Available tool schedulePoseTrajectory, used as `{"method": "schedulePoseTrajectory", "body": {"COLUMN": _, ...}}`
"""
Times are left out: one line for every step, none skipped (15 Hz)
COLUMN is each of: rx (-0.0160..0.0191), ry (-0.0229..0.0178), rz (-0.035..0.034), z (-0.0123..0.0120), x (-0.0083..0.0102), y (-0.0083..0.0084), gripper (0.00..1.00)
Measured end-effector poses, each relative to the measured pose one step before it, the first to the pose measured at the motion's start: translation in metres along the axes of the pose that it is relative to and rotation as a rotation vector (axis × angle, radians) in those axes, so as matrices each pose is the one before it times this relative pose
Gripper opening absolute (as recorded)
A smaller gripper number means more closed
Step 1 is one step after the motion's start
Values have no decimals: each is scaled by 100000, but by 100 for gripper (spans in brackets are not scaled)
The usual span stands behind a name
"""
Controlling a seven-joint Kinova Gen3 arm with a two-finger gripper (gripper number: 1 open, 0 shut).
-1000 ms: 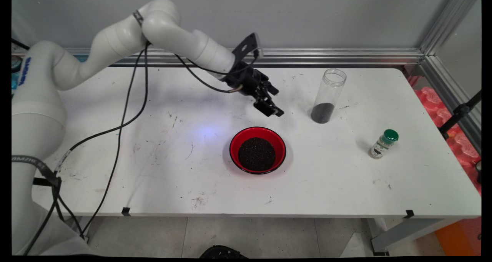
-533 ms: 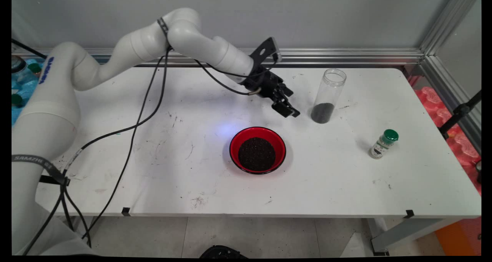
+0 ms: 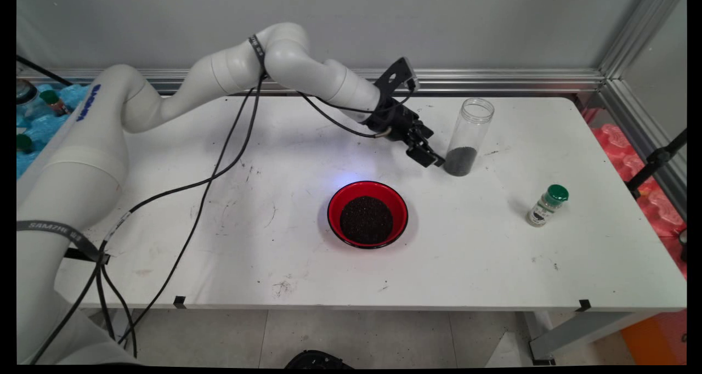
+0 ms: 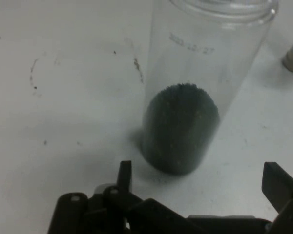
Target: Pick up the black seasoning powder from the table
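Note:
A tall clear jar (image 3: 469, 136) (image 4: 195, 92) stands open-topped at the back right of the table, its lower part filled with dark grains. My gripper (image 3: 433, 158) (image 4: 198, 183) is open and sits low just to the jar's left, almost touching its base. In the hand view the jar rises straight ahead, between the two spread fingers (image 4: 124, 176). A red bowl (image 3: 367, 190) full of the same dark grains rests nearer the table's front, below and left of the gripper.
A small spice bottle with a green cap (image 3: 547, 205) stands to the right of the jar and bowl. Black cables (image 3: 214, 171) hang from the arm over the table's left half. The table's right edge (image 3: 652, 242) lies beyond the bottle.
The gripper has travelled right and slightly down, from above the bowl's far side to right beside the jar's base. Bowl, jar and spice bottle have stayed put.

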State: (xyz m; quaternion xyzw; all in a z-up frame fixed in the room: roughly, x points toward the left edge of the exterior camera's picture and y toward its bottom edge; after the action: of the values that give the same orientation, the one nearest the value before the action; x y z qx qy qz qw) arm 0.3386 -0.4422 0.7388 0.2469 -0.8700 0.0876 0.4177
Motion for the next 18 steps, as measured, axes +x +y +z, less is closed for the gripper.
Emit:
{"method": "schedulePoseTrajectory", "body": {"rx": 55, "ry": 687, "rz": -66, "z": 351, "x": 56, "y": -123, "gripper": 100}}
{"method": "schedulePoseTrajectory", "body": {"rx": 51, "ry": 471, "rz": -73, "z": 223, "x": 19, "y": -86, "gripper": 100}}
{"method": "schedulePoseTrajectory", "body": {"rx": 61, "ry": 695, "rz": -85, "z": 322, "x": 31, "y": -124, "gripper": 100}}
{"method": "schedulePoseTrajectory", "body": {"rx": 2, "ry": 536, "rz": -67, "z": 260, "x": 11, "y": -97, "gripper": 100}}
{"method": "schedulePoseTrajectory", "body": {"rx": -9, "ry": 497, "rz": -97, "z": 257, "x": -2, "y": -91, "gripper": 100}}
{"method": "schedulePoseTrajectory", "body": {"rx": -69, "ry": 364, "rz": 0, "z": 192, "x": 4, "y": -65, "gripper": 100}}
{"method": "schedulePoseTrajectory", "body": {"rx": -110, "ry": 558, "rz": 30, "z": 279, "x": 7, "y": -91, "gripper": 100}}
{"method": "schedulePoseTrajectory", "body": {"rx": -66, "ry": 400, "rz": -12, "z": 185, "x": -3, "y": -60, "gripper": 100}}
{"method": "schedulePoseTrajectory", "body": {"rx": -89, "ry": 587, "rz": 22, "z": 274, "x": -1, "y": -91, "gripper": 100}}
{"method": "schedulePoseTrajectory", "body": {"rx": -92, "ry": 354, "rz": -23, "z": 187, "x": -6, "y": -53, "gripper": 100}}
{"method": "schedulePoseTrajectory", "body": {"rx": -137, "ry": 532, "rz": -59, "z": 270, "x": -13, "y": -74, "gripper": 100}}
{"method": "schedulePoseTrajectory", "body": {"rx": -87, "ry": 345, "rz": -55, "z": 182, "x": -10, "y": -53, "gripper": 100}}
{"method": "schedulePoseTrajectory", "body": {"rx": -119, "ry": 456, "rz": -112, "z": 253, "x": -18, "y": -73, "gripper": 100}}
{"method": "schedulePoseTrajectory", "body": {"rx": -98, "ry": 303, "rz": -40, "z": 182, "x": -11, "y": -44, "gripper": 100}}
{"method": "schedulePoseTrajectory", "body": {"rx": -163, "ry": 422, "rz": -70, "z": 262, "x": -7, "y": -58, "gripper": 100}}
{"method": "schedulePoseTrajectory", "body": {"rx": -118, "ry": 263, "rz": -42, "z": 192, "x": -8, "y": -35, "gripper": 100}}
{"method": "schedulePoseTrajectory", "body": {"rx": -158, "ry": 359, "rz": -121, "z": 279, "x": -25, "y": -50, "gripper": 100}}
{"method": "schedulePoseTrajectory", "body": {"rx": -79, "ry": 212, "rz": -21, "z": 174, "x": -7, "y": -27, "gripper": 100}}
